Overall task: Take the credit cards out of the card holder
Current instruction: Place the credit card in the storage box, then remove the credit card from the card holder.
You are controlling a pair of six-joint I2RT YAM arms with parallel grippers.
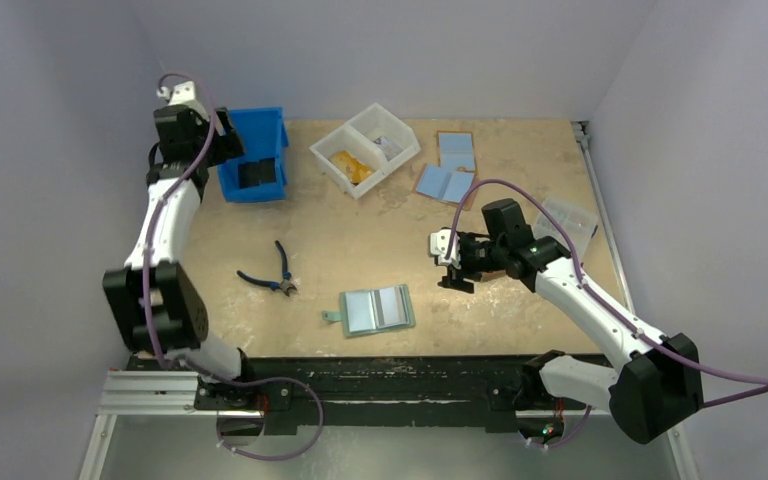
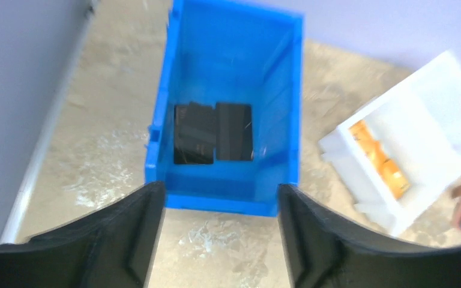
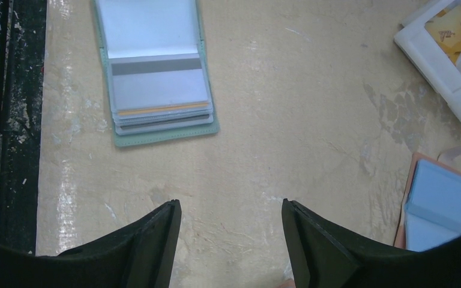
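Observation:
The teal card holder (image 1: 377,310) lies open on the table near the front edge. It also shows in the right wrist view (image 3: 156,78), with several cards stacked in its clear sleeves, grey ones and a tan-orange edge (image 3: 162,110). Two dark cards (image 2: 213,133) lie in the blue bin (image 2: 231,198). My left gripper (image 2: 219,207) is open and empty, above the left edge of the bin. My right gripper (image 3: 231,210) is open and empty, over bare table to the right of the holder.
Blue-handled pliers (image 1: 275,272) lie left of the holder. A white divided tray (image 1: 365,148) with orange items stands at the back. Light-blue-and-brown wallets (image 1: 448,170) lie right of it. A clear plastic lid (image 1: 570,222) sits by the right arm.

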